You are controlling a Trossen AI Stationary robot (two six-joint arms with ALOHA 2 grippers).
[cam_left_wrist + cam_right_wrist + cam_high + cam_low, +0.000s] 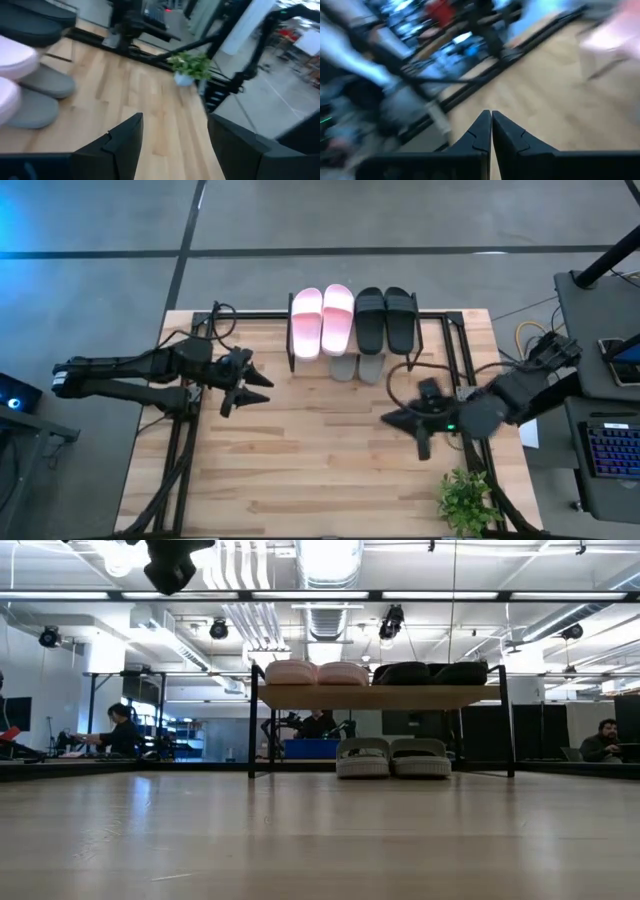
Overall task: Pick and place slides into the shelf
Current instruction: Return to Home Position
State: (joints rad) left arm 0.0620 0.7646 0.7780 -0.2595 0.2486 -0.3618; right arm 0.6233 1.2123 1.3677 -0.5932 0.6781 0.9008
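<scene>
The shelf (380,697) stands at the table's far middle. On its wooden top board lie the pale pink slides (322,320) and, to their right, the black slides (385,318). The grey-green slides (357,367) rest on the tabletop under the board, soles down, and show side by side in the low view (392,757). My left gripper (268,389) hovers open, left of the shelf, with nothing between its fingers (125,145). My right gripper (388,418) hovers shut and empty, near and right of the shelf, its fingertips together (491,125).
A small potted plant (466,500) stands at the table's near right corner. Black frame rails and cables run along both sides of the table. A desk with a keyboard (610,450) stands beyond the right edge. People sit in the room behind the table (120,730).
</scene>
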